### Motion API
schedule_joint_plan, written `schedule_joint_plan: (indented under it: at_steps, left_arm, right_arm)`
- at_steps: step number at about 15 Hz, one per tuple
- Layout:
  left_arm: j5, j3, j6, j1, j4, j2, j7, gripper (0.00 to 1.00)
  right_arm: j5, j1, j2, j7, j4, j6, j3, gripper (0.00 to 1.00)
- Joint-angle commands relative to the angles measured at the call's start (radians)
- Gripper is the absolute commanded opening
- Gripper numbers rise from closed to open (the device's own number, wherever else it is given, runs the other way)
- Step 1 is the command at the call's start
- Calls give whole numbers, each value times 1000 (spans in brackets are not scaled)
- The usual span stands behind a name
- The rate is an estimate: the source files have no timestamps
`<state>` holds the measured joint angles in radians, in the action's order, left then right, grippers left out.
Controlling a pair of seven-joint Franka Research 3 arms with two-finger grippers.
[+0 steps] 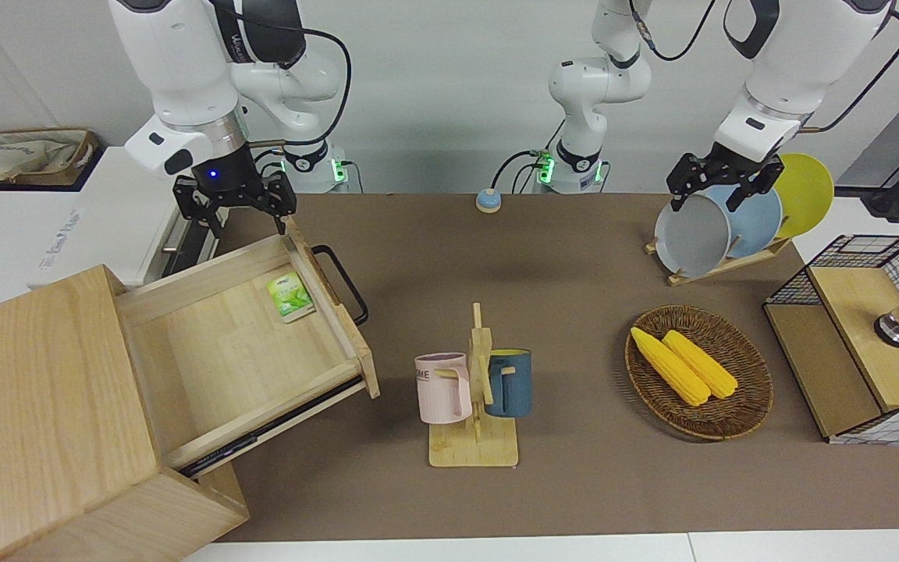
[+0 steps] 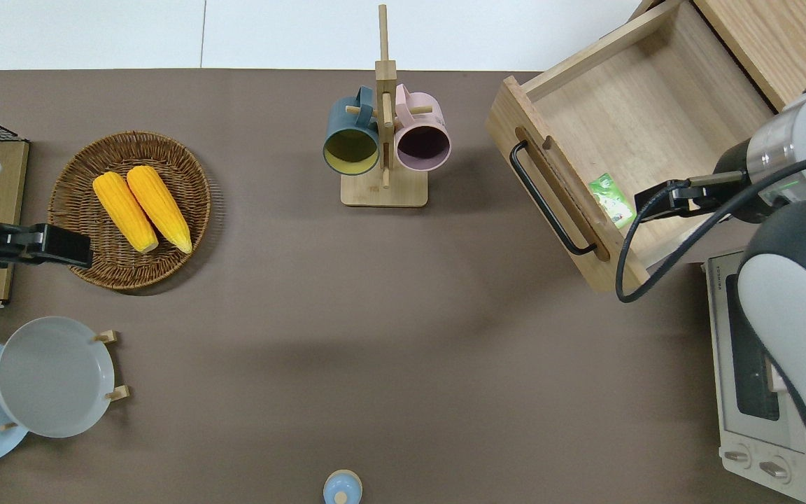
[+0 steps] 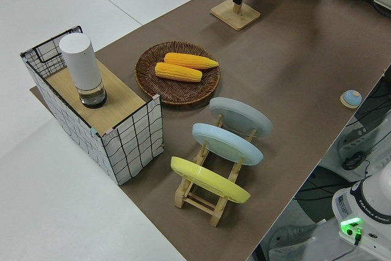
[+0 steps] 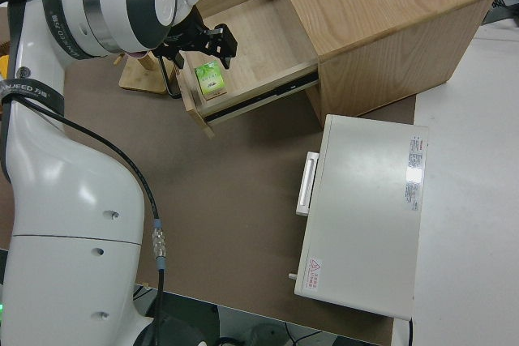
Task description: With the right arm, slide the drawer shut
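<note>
The drawer (image 1: 215, 351) stands pulled far out of the pale wooden cabinet (image 1: 36, 406), its black loop handle (image 1: 344, 285) facing the middle of the table. A green packet (image 1: 290, 297) lies inside, against the front panel. My right gripper (image 1: 240, 212) is open and empty, over the drawer's corner nearest the robots, close to the packet. The overhead view shows the gripper (image 2: 655, 203) just inside the drawer (image 2: 655, 112), beside the packet (image 2: 611, 199). The right side view shows the gripper (image 4: 204, 48) above the packet (image 4: 211, 79). The left arm is parked, its gripper (image 1: 723, 187) open.
A white toaster oven (image 2: 753, 378) stands beside the drawer, nearer to the robots. A mug rack (image 1: 474, 390) with two mugs stands mid-table near the handle. A basket (image 1: 754, 390) with corn, a plate rack (image 1: 730, 226) and a wire-mesh box (image 1: 863, 343) stand toward the left arm's end.
</note>
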<state>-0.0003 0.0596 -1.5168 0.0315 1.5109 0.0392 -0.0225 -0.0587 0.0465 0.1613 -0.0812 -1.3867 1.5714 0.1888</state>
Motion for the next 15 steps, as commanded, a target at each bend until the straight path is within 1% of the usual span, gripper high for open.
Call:
schedule_joint_plan:
  at_steps: [1, 8, 9, 10, 11, 13, 14, 15]
  left_arm:
    - [17, 6, 20, 4, -26, 11, -10, 993]
    - [17, 6, 20, 4, -24, 11, -10, 993]
    - [17, 6, 20, 4, -26, 11, -10, 993]
    - [17, 6, 20, 4, -26, 11, -10, 993]
    - [17, 6, 20, 4, -26, 11, -10, 993]
    - [17, 6, 20, 4, -24, 11, -10, 993]
    - [17, 6, 20, 4, -26, 11, -10, 993]
    - [17, 6, 20, 4, -26, 11, -10, 993]
  right_arm:
    - [11, 10, -20, 9, -20, 1, 9, 985]
    - [14, 12, -20, 14, -18, 1, 9, 985]
    - [14, 12, -20, 14, -18, 1, 9, 979]
    - [8, 13, -20, 17, -18, 1, 9, 936]
    - [8, 15, -20, 21, -18, 1, 9, 763]
    - [8, 15, -20, 23, -17, 1, 9, 262]
    - [10, 13, -20, 23, -17, 1, 9, 48]
    - [8, 13, -20, 24, -17, 1, 9, 1]
